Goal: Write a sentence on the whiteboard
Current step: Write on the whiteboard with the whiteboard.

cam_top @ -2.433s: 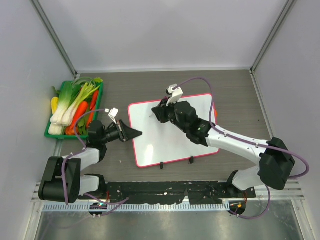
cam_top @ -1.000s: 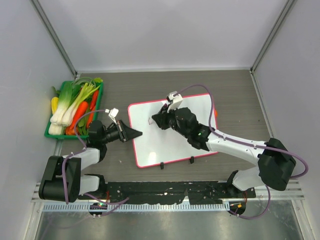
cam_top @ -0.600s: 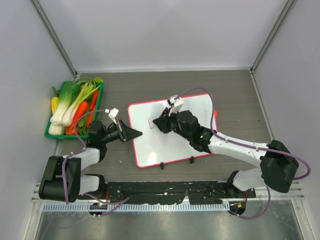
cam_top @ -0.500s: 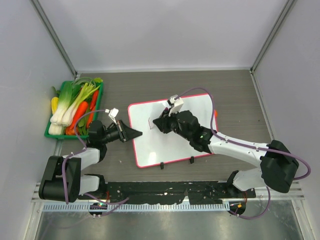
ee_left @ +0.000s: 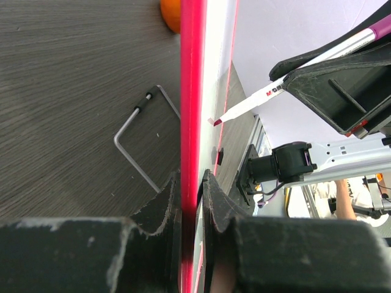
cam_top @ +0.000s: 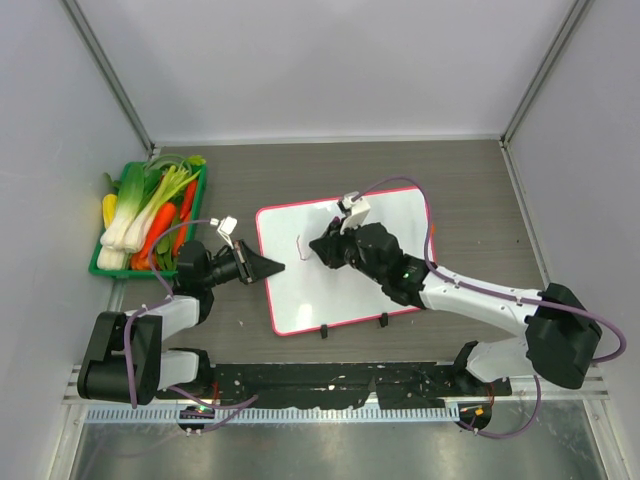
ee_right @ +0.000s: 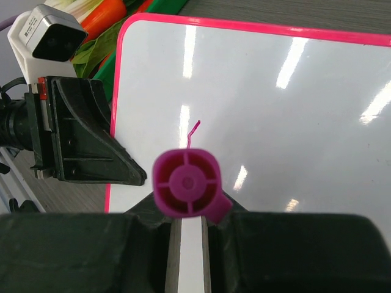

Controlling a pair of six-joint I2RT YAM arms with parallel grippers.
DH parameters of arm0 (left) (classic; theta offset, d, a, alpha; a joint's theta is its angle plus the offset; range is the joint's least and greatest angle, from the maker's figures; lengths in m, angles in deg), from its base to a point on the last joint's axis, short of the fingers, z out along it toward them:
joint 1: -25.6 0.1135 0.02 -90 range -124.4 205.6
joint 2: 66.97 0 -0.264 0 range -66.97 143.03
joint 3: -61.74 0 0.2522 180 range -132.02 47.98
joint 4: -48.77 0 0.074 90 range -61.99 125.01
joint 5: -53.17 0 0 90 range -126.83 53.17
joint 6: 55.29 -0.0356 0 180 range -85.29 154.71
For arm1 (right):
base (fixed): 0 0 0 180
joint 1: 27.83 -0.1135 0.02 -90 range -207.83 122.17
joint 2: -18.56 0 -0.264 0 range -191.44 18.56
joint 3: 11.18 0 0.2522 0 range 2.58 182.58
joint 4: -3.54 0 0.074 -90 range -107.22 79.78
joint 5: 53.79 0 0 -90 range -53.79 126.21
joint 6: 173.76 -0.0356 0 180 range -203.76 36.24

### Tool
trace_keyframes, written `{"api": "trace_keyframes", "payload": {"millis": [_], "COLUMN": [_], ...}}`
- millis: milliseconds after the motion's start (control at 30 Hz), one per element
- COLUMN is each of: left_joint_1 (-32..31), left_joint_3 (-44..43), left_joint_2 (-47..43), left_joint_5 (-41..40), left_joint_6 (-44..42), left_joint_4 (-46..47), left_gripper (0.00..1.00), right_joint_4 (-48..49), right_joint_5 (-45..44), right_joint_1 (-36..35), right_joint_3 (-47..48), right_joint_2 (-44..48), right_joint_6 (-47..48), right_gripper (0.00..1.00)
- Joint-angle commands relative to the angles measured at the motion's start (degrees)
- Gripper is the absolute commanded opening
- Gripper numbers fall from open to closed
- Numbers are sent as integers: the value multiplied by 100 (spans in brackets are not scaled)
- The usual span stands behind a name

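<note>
On wood-grain table [cam_top: 460, 180]: left claw [cam_top: 275, 266] tight on whiteboard [cam_top: 340, 290], right claw [cam_top: 320, 246] tight on marker [ee_right: 186, 182].

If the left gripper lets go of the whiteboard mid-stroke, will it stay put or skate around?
Probably skates: the whiteboard looks thin and light, propped up on a smooth table. Its glossy face likely gives the marker little drag. The left gripper pinching its pink frame seems the main restraint.

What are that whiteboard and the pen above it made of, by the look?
The whiteboard looks like glossy coated board, since light streaks mirror on it, with a thin pink frame, probably plastic. The marker seems matte moulded plastic: its magenta end shows ribs.
</note>
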Motion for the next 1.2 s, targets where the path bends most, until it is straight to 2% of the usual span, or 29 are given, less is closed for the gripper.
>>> {"api": "trace_keyframes", "payload": {"millis": [0, 500, 833, 1167], "left_joint_1": [-26, -44, -35, -44], "left_joint_3": [2, 2, -7, 2], "left_joint_2": [4, 4, 4, -5], "left_joint_5": [-352, -352, -361, -361], "left_joint_6": [-612, -613, -613, -613], "left_joint_4": [-228, -237, -237, -237], "left_gripper": [0, 0, 0, 0], "right_joint_4": [-252, -375, -331, -270], "right_joint_5": [-457, -722, -669, -1038], "right_joint_1": [0, 0, 0, 9], "right_joint_3": [-111, -85, -41, 144], "right_joint_2": [167, 361, 897, 625], "right_joint_6": [114, 105, -18, 0], "right_gripper": [1, 1, 1, 1]}}
